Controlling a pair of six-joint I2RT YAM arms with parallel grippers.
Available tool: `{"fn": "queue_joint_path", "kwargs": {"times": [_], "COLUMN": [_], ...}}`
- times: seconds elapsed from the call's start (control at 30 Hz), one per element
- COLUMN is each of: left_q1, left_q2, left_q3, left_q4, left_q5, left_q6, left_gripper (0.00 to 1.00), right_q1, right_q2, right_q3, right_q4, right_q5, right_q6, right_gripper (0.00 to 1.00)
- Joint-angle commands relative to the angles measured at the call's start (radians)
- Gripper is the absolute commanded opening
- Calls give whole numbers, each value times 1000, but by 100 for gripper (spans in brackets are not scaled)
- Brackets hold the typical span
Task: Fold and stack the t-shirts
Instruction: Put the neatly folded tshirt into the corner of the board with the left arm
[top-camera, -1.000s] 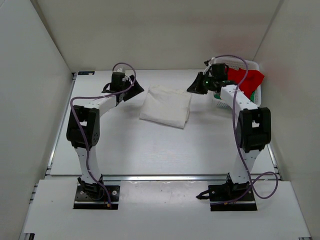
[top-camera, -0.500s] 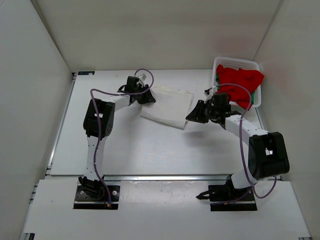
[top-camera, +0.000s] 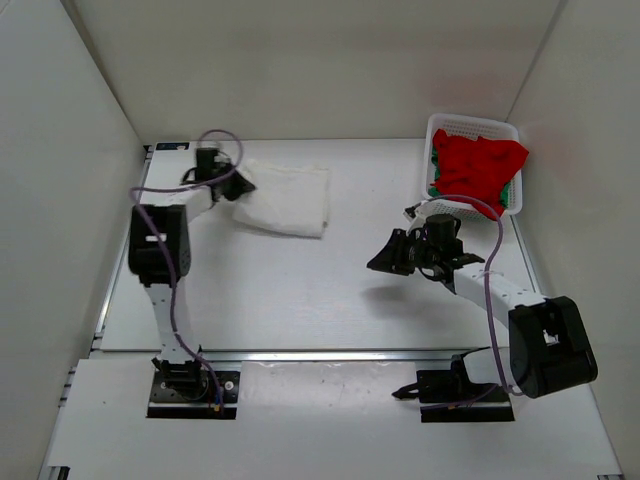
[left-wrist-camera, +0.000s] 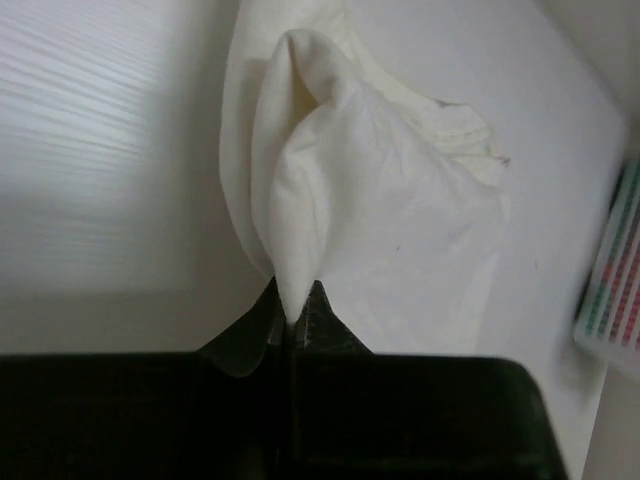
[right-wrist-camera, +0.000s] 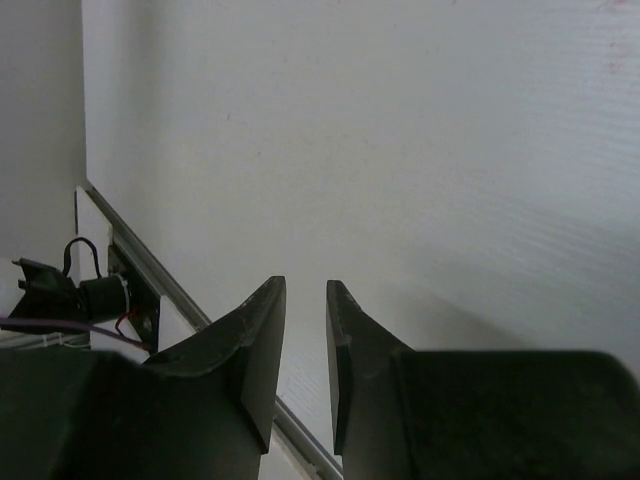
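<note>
The left gripper has its jaws pressed together on a pinched peak of the off-white t-shirt, which spreads away toward twelve and one o'clock in soft rumpled folds over the pale desk. At four o'clock (badly blurred) sits a ridged edge flecked red and green.

Shirt rear-left; basket (shirts inside) rear-right.

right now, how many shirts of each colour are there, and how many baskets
off-white t-shirt: 1, on the table
red t-shirt: 1, in the basket
green t-shirt: 1, only an edge showing under the red one
white basket: 1
total: 4 things, 3 of them shirts
</note>
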Motion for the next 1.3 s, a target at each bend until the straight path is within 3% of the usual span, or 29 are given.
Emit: {"fn": "queue_joint_path", "kwargs": {"times": [0.0, 0.07, 0.13, 0.17, 0.2, 0.27, 0.43, 0.57, 0.7, 0.8, 0.87, 1.03, 1.27], "left_q1": [225, 314, 360, 371, 385, 383, 391, 394, 336, 293, 327, 420, 417], "left_q2": [-249, -315, -354, -371, -378, -354, -265, -363, -495, -520, -506, -435, -305], "left_q3": [-116, -198, -320, -388, -417, -448, -388, -555, -687, -668, -662, -678, -522], "left_q4": [92, 136, 179, 231, 276, 302, 216, 294, 337, 249, 205, 249, 158], "left_q5": [-215, -252, -299, -290, -278, -220, -91, -115, -180, -305, -309, -293, -344], "left_q6": [-88, -136, -205, -243, -256, -265, -265, -337, -371, -343, -374, -425, -405], "left_gripper": [0, 3, 38, 47, 65, 81, 83, 79, 60, 51, 45, 41, 34], "right_q1": [10, 28, 38, 50, 53, 70, 93, 93, 85, 84, 76, 39, 44], "right_q2": [-28, -25, -48, -48, -61, -78, -127, -128, -117, -126, -152, -192, -172], "right_q3": [-32, -32, -38, -46, -46, -58, -84, -70, -52, -41, -53, -105, -101], "right_q4": [77, 70, 65, 68, 70, 68, 73, 81, 84, 58, 45, 44, 36], "right_q5": [-47, -61, -62, -79, -81, -93, -84, -79, -84, -73, -70, -81, -74], "right_q6": [14, 13, 5, 7, 13, 20, 39, 37, 39, 28, 22, 22, 19], "right_gripper": [22, 21, 21, 21, 22, 21, 22, 22, 22, 22, 22, 22, 23]}}
